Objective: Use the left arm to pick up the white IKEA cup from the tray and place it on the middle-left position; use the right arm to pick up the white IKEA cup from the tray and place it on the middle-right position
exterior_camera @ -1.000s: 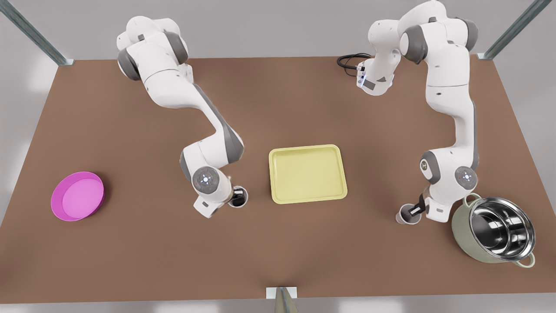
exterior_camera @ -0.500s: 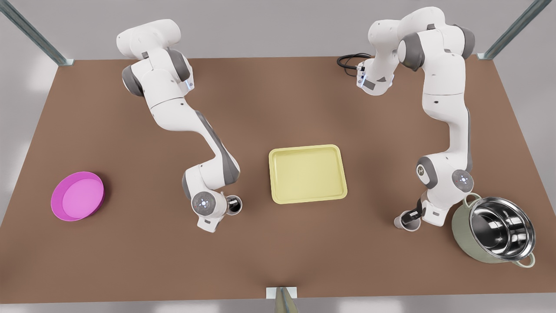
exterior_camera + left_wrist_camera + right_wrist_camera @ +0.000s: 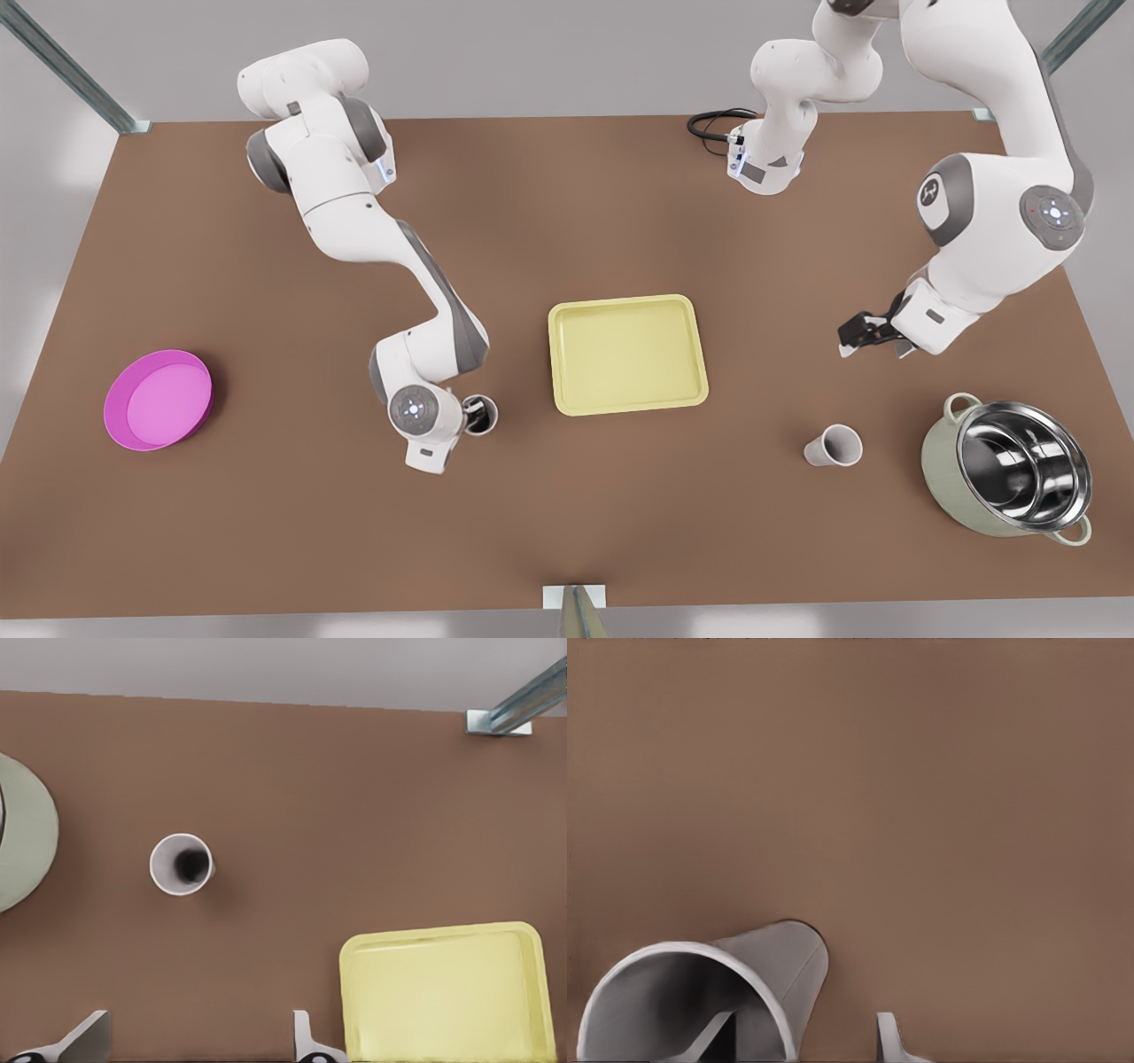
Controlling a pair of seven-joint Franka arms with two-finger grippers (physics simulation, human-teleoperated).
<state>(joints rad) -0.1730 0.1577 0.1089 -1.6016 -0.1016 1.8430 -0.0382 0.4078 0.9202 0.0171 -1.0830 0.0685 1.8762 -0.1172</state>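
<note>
Jaws of the right gripper are partly open around the wall of the first cup. One finger is down inside the cup and the other finger is outside, with a small gap showing between it and the wall. So it is not pinching the cup. This cup sits on the brown table, just beside the tray on the front view's left. That looks like the middle-right position for the right arm.

Going from the front view's left, the pink dish comes first. It has nothing in it. Next comes the right arm with its cup, then the yellow tray, which is bare too.

Past the tray stands the second cup, upright and alone on the table, near the green pot. The left gripper hangs high above it with its jaws wide and nothing in them. I think this cup is already in its spot.

The cups are white and look small and light, but hard and smooth, so they may slip or tip over. A good hold is on the rim, one finger in and one out. Both cups look empty. The pot is shiny inside, and I can see nothing in it.
</note>
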